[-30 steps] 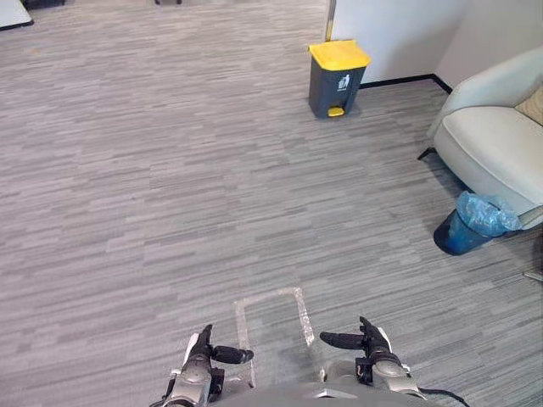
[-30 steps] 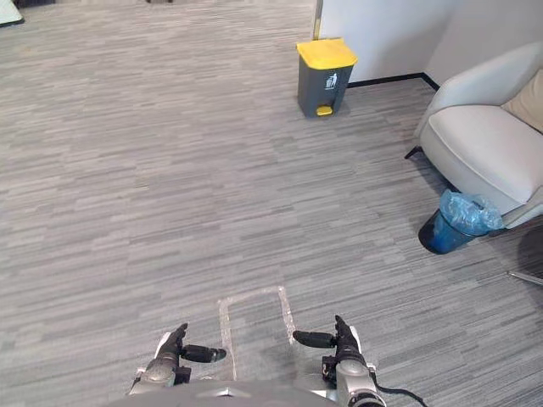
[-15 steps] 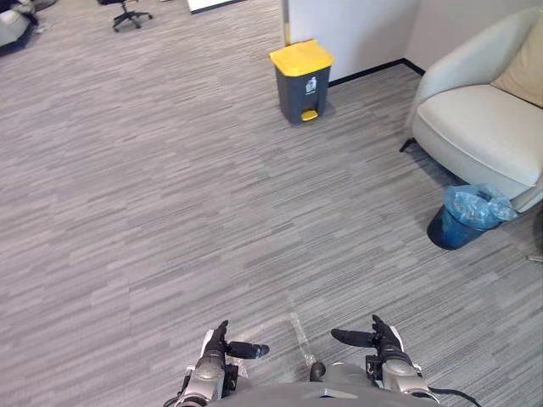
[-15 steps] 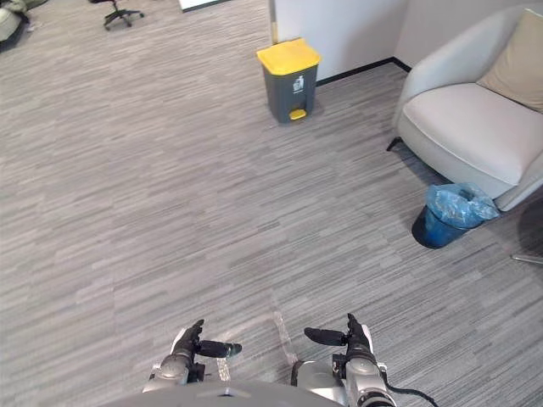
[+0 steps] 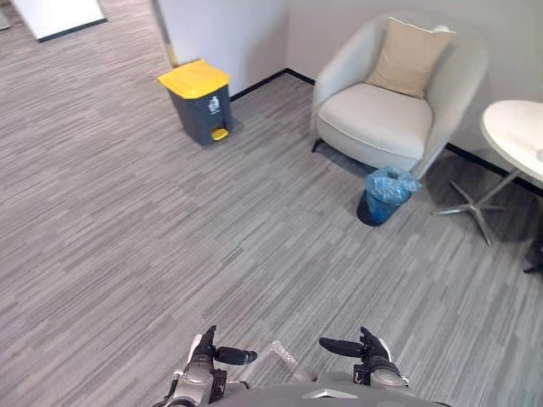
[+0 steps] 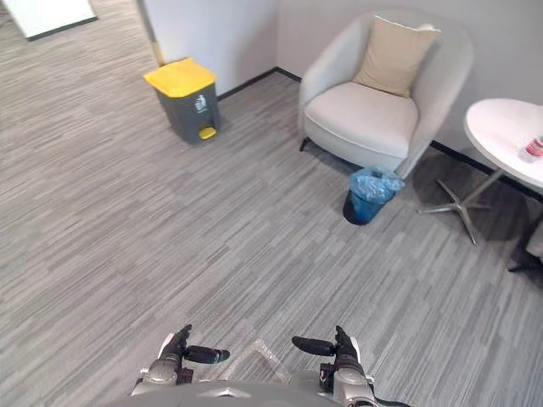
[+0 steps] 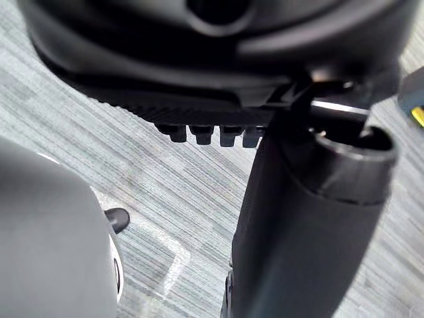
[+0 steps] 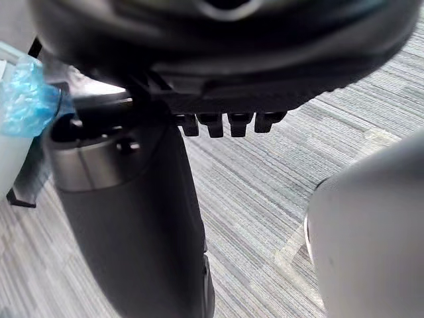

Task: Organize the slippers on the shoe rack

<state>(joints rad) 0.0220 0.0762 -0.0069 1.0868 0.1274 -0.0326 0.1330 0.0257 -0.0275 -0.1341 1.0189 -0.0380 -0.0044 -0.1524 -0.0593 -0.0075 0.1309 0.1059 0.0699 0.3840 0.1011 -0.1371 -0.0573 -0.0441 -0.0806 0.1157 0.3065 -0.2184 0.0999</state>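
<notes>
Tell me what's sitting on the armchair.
A tan cushion leans against the backrest of the armchair; the seat in front is bare. Anything behind the cushion is covered.

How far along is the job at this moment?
Done: nothing that these views can confirm. In hand: nothing; the left hand and right hand hang open and empty, low over the carpet. Ahead stand a yellow-lidded bin, an armchair, a blue-lined bin and a round table. Left: likely the whole task, from the first pickup on.
</notes>
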